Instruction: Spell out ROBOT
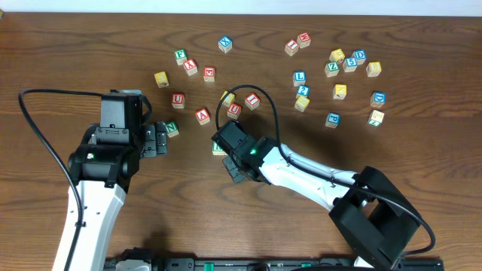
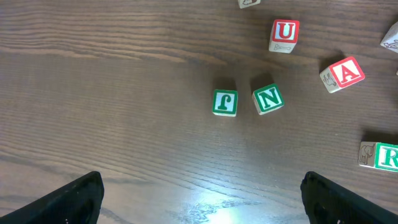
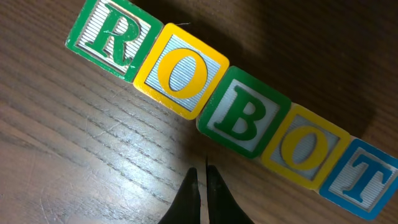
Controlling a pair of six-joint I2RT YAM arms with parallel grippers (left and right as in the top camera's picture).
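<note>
My block row [image 3: 239, 118] reads ROBOT, so I'd just lift the right fingers [image 3: 199, 190] (pressed together, empty) clear; left fingers [image 1: 156, 140] hang wide, empty.

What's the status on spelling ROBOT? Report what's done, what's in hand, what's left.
Done: the right wrist view shows green R, yellow O, green B, second yellow O and blue T side by side in one row, reading ROBOT.
In hand: nothing. The right gripper is shut and empty beside the row; the left gripper is open near the loose J block and N block.
Left: seemingly only withdrawing the arms.
</note>
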